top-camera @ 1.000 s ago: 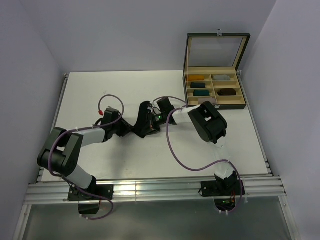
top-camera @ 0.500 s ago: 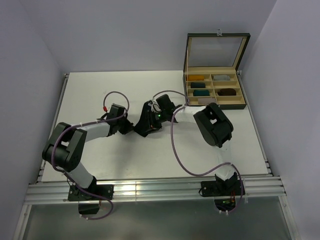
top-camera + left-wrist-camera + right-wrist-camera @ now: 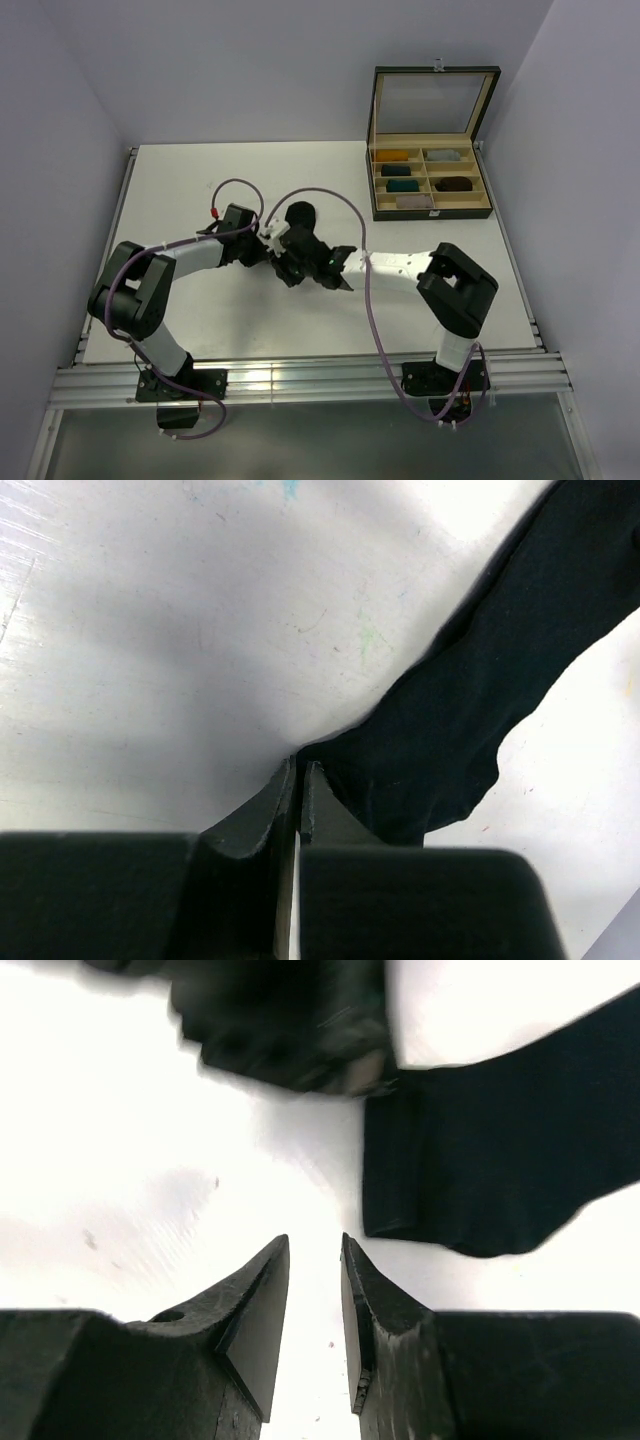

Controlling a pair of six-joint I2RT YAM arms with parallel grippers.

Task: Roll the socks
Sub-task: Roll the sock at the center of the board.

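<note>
A black sock (image 3: pixel 300 217) lies on the white table at mid-centre; in the left wrist view it (image 3: pixel 480 700) runs from the jaw tips up to the right. My left gripper (image 3: pixel 266 245) is shut, its tips (image 3: pixel 298 768) pinching the sock's near corner. My right gripper (image 3: pixel 290 267) sits low just right of the left one, jaws a little apart and empty (image 3: pixel 315 1250) over bare table; the sock's folded end (image 3: pixel 500 1170) lies ahead and to its right, not touching. No striped brown sock can be made out.
An open wooden box (image 3: pixel 430 182) with compartments holding rolled bundles stands at the back right, lid raised. Purple cables loop above both arms. The right forearm (image 3: pixel 400 266) stretches across the table's middle. Table edge rails run along the near side.
My right arm has risen and stretched out leftward, its gripper coming off the sock and toward the near side. My left gripper has shifted slightly right, still on the sock.
</note>
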